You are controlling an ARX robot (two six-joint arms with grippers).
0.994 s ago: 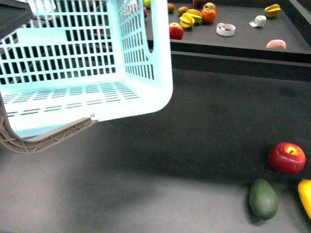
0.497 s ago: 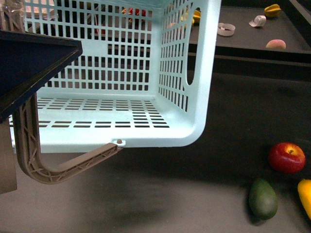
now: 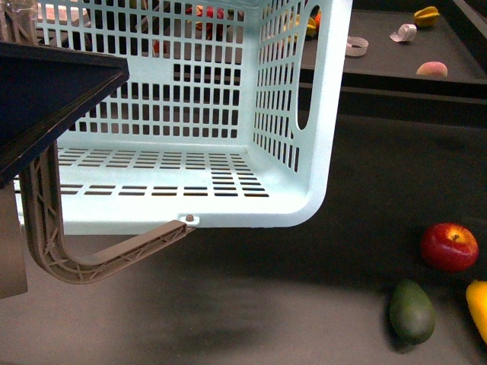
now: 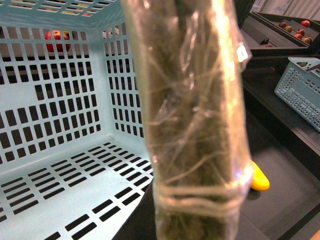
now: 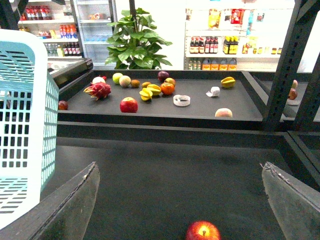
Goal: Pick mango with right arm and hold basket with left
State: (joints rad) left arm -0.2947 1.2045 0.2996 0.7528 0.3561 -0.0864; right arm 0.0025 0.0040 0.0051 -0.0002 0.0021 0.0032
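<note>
- Front view, far left: a dark slab (image 3: 53, 91) overlaps the near rim of the basket (image 3: 304, 152). No fingers can be seen here.
- Front view, left to centre: the basket is tilted with its open mouth toward the camera. Its grey-brown handle (image 3: 99, 258) hangs below the lower edge.
- Front view, right: on the dark table (image 3: 228, 319) lie a dark green fruit (image 3: 412, 310), a red apple (image 3: 450, 247) and the mango (image 3: 478, 306). The mango is at the right edge, partly cut off by the frame. It lies just beside the green fruit and well apart from the basket.
- Left wrist view: one film-wrapped finger (image 4: 190, 100) of the left gripper (image 4: 195, 200) fills the centre, blurred, in front of the basket's slotted interior. Its opening width and any contact with the basket cannot be determined.
- Right wrist view: the right gripper (image 5: 179, 200) has its fingers (image 5: 70, 210) spread wide, gripping nothing and touching nothing. The red apple lies on the table between them.
</note>
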